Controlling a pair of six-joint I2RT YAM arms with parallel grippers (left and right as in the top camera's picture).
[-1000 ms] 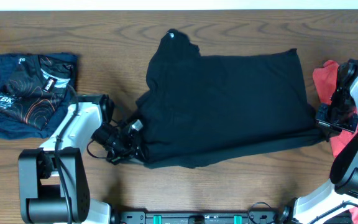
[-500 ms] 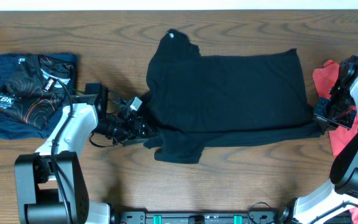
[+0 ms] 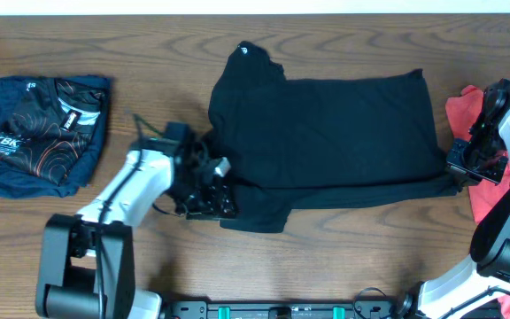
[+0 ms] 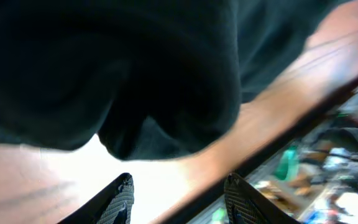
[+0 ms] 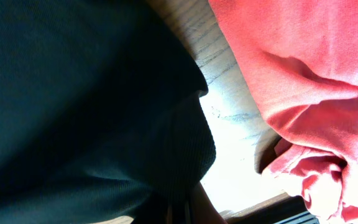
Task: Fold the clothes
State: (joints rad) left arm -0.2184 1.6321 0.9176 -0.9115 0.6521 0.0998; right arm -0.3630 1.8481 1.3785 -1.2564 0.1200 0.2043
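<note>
Two arms reach in from the near edge of the wooden table (image 3: 352, 266), one to each side of the black shirt (image 3: 326, 133). This shirt lies across the middle of the table, partly folded. Its upper layer forms a broad rectangle, and a lower flap juts out towards the near-left. A small white neck tag (image 3: 244, 47) shows at its far-left peak.

The left gripper (image 3: 220, 199) sits at the shirt's near-left edge, touching or just above the jutting flap. In the left wrist view its two fingers (image 4: 120, 199) stand apart with only bare wood and glare between them. The rounded edge of the black cloth hangs just beyond the tips, so this hand is partly open and grips nothing.

The right gripper (image 3: 460, 173) rests at the shirt's near-right corner. In the right wrist view the black fabric bunches down towards the bottom of the frame, where the fingers are. The hand is closed and may be pinching that corner.

Just beside it to the right lies a coral-red shirt (image 3: 461, 111), crumpled and partly under the right arm. A strip of bare wood separates it from the black one. Well apart on the left side of the table is a folded navy shirt (image 3: 38, 133) with an orange line pattern and white lettering.
</note>
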